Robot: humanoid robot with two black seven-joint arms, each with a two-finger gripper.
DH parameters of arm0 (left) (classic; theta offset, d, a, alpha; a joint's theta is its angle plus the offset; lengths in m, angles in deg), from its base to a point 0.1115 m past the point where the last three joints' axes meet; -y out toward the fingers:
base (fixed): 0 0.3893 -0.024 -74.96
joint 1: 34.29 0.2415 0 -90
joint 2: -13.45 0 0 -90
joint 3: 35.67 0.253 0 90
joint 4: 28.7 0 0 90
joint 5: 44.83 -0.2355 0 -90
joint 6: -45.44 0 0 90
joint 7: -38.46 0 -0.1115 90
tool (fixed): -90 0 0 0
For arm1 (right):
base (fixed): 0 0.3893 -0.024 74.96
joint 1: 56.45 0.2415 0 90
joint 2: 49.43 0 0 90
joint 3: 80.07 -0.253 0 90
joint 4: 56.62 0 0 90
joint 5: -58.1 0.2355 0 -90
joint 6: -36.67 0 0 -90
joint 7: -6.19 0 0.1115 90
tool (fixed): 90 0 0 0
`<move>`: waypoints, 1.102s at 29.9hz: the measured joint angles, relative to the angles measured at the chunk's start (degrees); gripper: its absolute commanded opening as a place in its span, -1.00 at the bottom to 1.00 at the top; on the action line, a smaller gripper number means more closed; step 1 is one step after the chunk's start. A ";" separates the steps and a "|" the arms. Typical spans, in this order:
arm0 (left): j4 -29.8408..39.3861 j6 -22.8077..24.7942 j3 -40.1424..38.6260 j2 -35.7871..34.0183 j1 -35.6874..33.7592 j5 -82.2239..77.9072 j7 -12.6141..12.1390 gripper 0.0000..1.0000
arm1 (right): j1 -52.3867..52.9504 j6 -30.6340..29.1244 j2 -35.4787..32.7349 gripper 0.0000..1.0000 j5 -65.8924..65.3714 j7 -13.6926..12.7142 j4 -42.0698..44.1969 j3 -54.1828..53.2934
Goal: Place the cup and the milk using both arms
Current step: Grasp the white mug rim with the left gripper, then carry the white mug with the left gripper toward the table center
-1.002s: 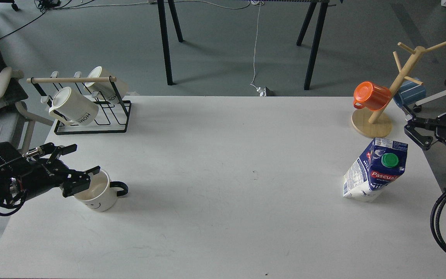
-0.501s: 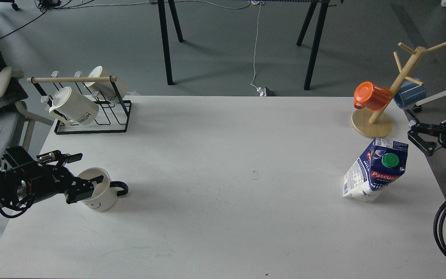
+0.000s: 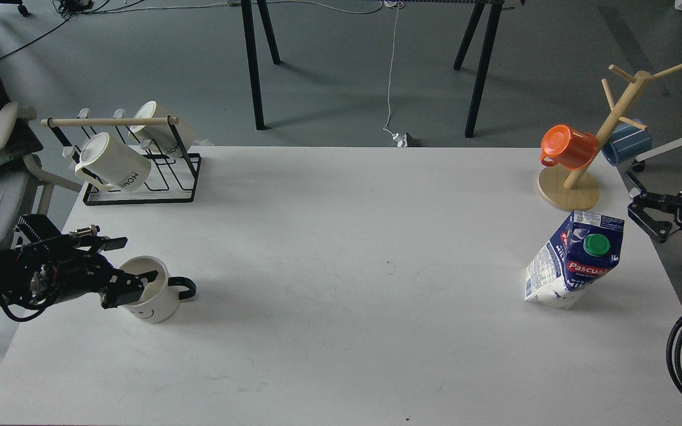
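Note:
The cup (image 3: 153,297), a white mug with a black handle and a smiley face, stands upright near the table's left edge. My left gripper (image 3: 138,259) is open at its left rim. One finger (image 3: 140,278) lies over the mug's mouth and the other is behind the mug. The milk (image 3: 578,260), a blue and white carton with a green cap, stands near the table's right edge. My right gripper (image 3: 644,214) is open and empty, off the table's right edge, a little right of the carton and apart from it.
A black wire rack (image 3: 140,177) with two cream "HOME" mugs stands at the back left. A wooden mug tree (image 3: 572,189) holding an orange cup (image 3: 567,146) and a blue one stands at the back right, just behind the carton. The white table (image 3: 347,266) spans the view.
My left arm has sunk a little, its gripper staying at the cup's rim. My right gripper has drawn back to the right. Cup and carton have not moved.

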 measured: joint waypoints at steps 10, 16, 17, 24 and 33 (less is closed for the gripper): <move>0.07 0.46 0.59 0.00 -0.08 -1.24 0.00 -0.09 | -0.47 0.00 0.00 0.97 0.02 0.01 -0.10 -0.31; 0.09 -0.04 0.64 -0.11 -0.30 -2.66 0.00 -0.93 | -0.51 0.00 0.00 0.97 0.06 0.00 -0.11 -0.31; 0.09 -0.42 0.64 -0.11 -0.42 -2.80 0.00 -0.94 | -0.54 0.00 0.00 0.97 0.06 -0.01 -0.11 -0.31; 0.91 -3.96 0.55 -0.19 -0.53 -2.99 0.00 -1.00 | -0.92 0.00 0.00 0.97 -0.01 -0.02 -0.11 -0.31; 5.04 -3.31 2.30 -2.81 -1.06 -3.08 0.00 -1.00 | -1.63 0.00 0.00 0.97 0.14 -0.05 -0.95 -1.86</move>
